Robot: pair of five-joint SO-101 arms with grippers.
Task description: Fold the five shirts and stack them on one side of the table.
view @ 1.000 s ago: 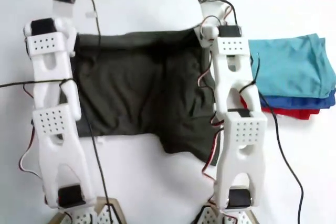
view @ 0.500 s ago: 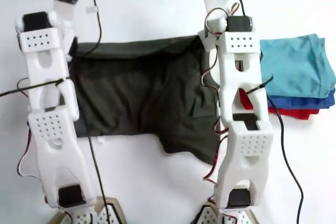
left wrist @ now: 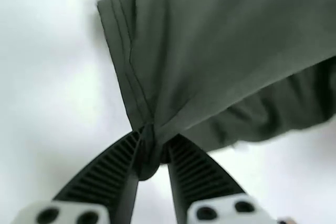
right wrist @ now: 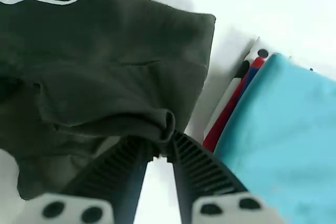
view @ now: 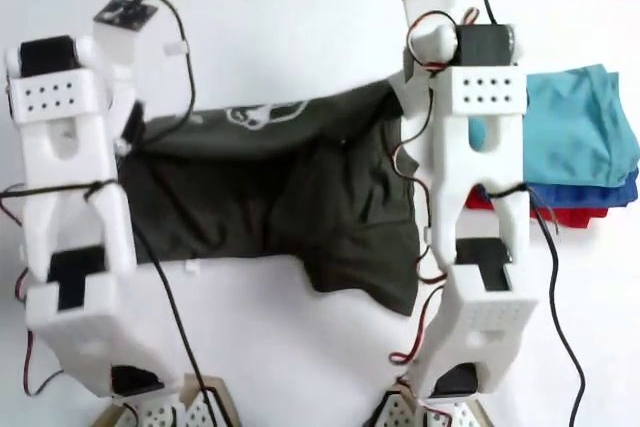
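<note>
With the left hand (left wrist: pixel 155 141) and right hand (right wrist: pixel 157 142) each clamped on a thin bunch of the dark shirt (view: pixel 280 197) at its far edge, mid-tabletop (view: pixel 300 37), either pinch may slip and skew the fold, I judge, or the right arm may nudge the folded stack (view: pixel 580 147) just right of it.

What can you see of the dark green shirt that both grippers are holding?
It is a dark olive shirt of soft, creased cloth, spread across the middle of the white table between the two arms. White print shows near its far edge. The left gripper, beside a stitched hem, and the right gripper are each shut on a far corner. One flap juts toward the arm bases.
</note>
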